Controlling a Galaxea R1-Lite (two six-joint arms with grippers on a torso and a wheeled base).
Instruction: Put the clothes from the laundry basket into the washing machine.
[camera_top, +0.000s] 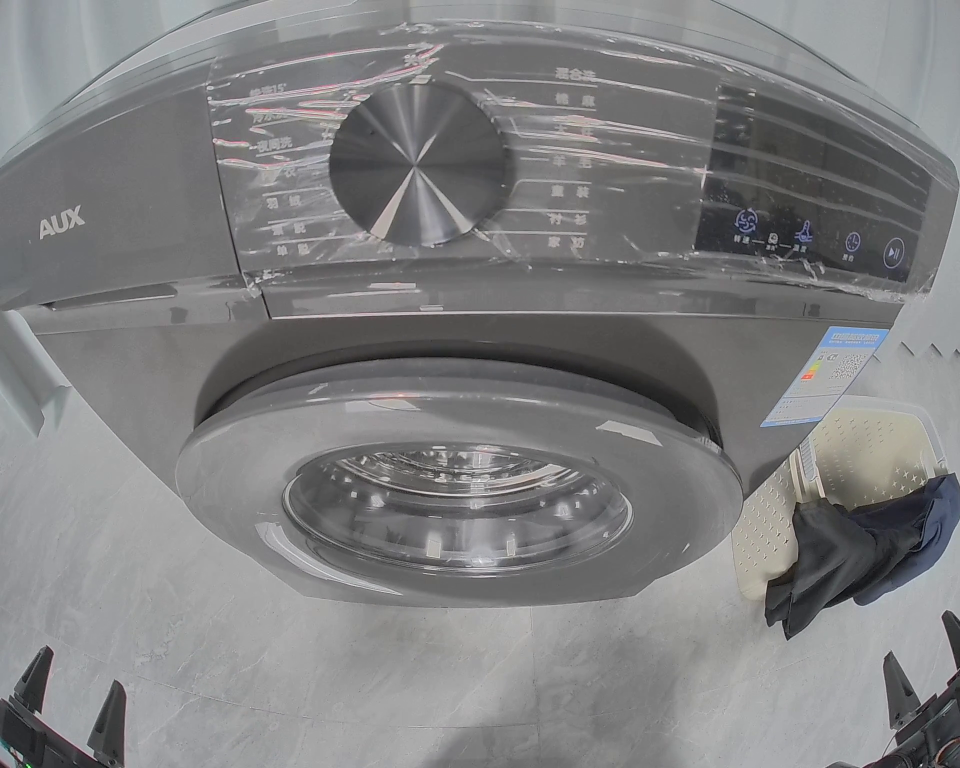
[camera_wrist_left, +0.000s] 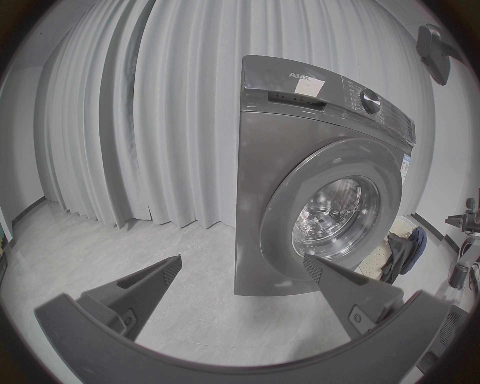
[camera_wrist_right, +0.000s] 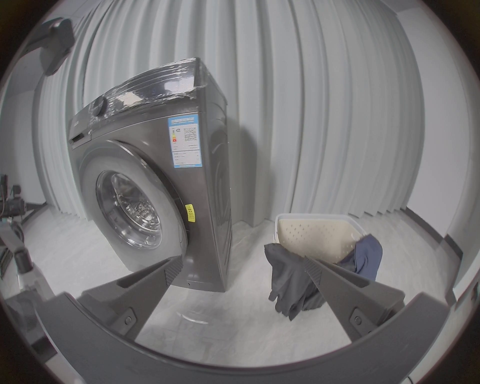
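Pale floor tiles (camera_top: 400, 680) carry the washing machine (camera_top: 460, 400); just beside it, on your right, stands the laundry basket (camera_top: 880, 455) with dark clothes (camera_top: 840, 560) draped over its rim. Your right gripper (camera_wrist_right: 241, 262), spread and empty, is nearer; left gripper (camera_wrist_left: 240, 259) also spread.

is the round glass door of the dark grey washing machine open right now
No, the round glass door sits flush and shut against the front of the dark grey washing machine.
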